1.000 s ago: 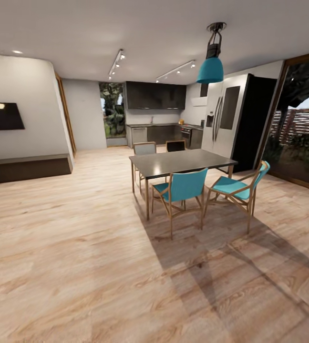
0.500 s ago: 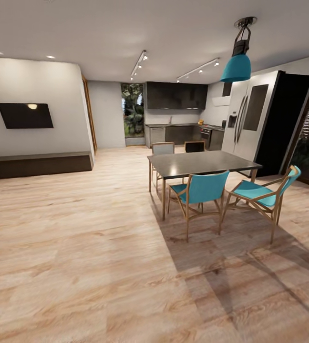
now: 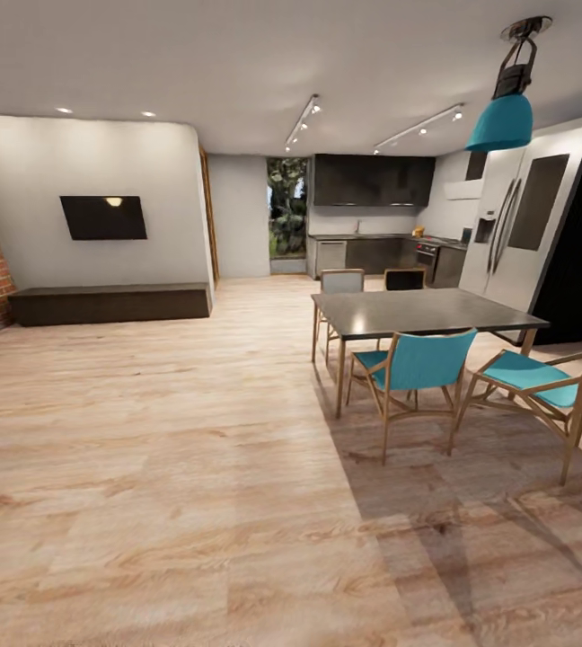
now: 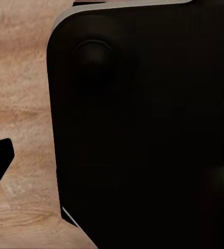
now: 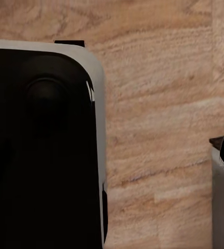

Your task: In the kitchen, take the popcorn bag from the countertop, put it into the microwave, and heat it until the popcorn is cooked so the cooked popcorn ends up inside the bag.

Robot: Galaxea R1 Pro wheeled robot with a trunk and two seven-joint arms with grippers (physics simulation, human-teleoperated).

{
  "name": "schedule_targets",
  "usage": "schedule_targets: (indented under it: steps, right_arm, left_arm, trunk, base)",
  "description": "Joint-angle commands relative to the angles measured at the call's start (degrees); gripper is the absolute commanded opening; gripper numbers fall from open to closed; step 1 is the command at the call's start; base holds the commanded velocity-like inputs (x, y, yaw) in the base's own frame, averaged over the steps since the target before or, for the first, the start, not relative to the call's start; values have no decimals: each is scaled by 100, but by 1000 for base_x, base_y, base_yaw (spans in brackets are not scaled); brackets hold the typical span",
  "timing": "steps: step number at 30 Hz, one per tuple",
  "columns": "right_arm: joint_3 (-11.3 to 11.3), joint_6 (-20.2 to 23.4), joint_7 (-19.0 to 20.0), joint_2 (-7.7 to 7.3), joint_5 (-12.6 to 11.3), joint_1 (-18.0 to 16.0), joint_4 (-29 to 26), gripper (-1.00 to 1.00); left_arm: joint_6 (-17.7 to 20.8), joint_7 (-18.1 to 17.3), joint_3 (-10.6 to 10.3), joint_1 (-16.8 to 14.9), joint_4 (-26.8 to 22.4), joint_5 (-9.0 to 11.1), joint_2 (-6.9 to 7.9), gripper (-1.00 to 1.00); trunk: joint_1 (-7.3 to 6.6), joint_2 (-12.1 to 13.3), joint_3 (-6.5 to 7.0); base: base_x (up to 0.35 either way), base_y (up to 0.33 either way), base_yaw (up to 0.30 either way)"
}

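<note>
The light wood floor [image 3: 147, 467] carries a dark dining table [image 3: 421, 310] ringed by teal, grey and black chairs [image 3: 417, 364]. A low dark bench [image 3: 107, 303] sits along the white wall. The far kitchen countertop [image 3: 372, 237] seems to hold small items, too distant to identify.

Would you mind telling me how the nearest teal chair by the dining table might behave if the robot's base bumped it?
The teal chair would probably slide, as it stands on smooth wooden floor. Its thin splayed legs suggest it is light and might tip. The dining table behind it would likely stop it.
</note>
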Motion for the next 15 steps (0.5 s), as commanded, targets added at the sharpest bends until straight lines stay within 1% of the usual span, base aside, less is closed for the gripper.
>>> schedule_targets:
  steps: [1,15]
  right_arm:
    - [0,-28,-9,-1,-3,-1,5,100]
    - [0,-25,-9,5,-3,-1,7,100]
  left_arm:
    - [-7,-1,-1,2,-8,-1,-1,100]
    - [45,-23,-7,2,3,-1,-21,100]
  trunk:
    - [0,-2,-3]
    - [0,-2,-3]
  base:
    - [0,0,261]
    - [0,0,261]
